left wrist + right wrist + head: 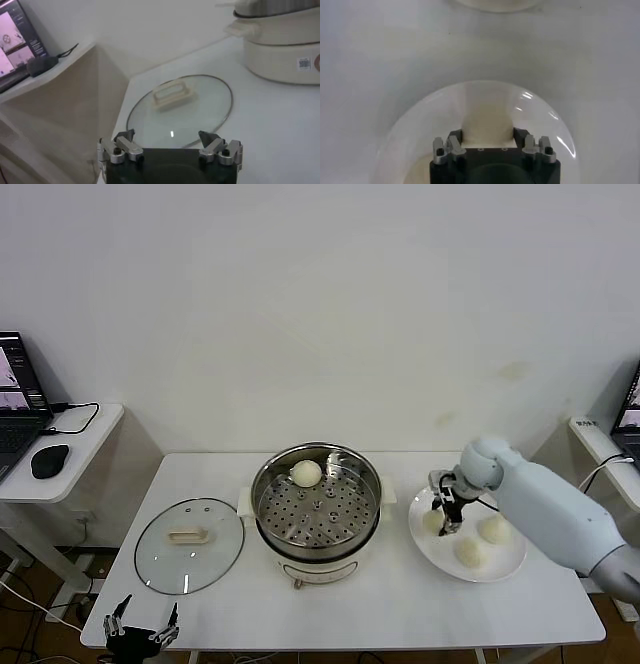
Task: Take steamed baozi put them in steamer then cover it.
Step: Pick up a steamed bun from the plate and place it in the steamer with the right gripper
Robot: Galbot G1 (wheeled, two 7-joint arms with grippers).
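Note:
The steel steamer (316,506) stands mid-table with one baozi (306,473) on its perforated tray. To its right a white plate (424,548) carries two baozi. My right gripper (448,520) is lifting a third from the plate's left side (433,522). In the right wrist view both fingers (455,137) press that baozi's (487,120) sides, so the gripper (487,134) is shut on it as it comes off the plate (420,117). The glass cover (189,545) lies flat left of the steamer. My left gripper (142,617) waits open at the table's front left, short of the cover (180,107).
A side desk at the far left holds a laptop (17,399) and a mouse (49,460). Another laptop (631,414) shows at the right edge. The steamer's white base (282,57) rises beyond the cover in the left wrist view.

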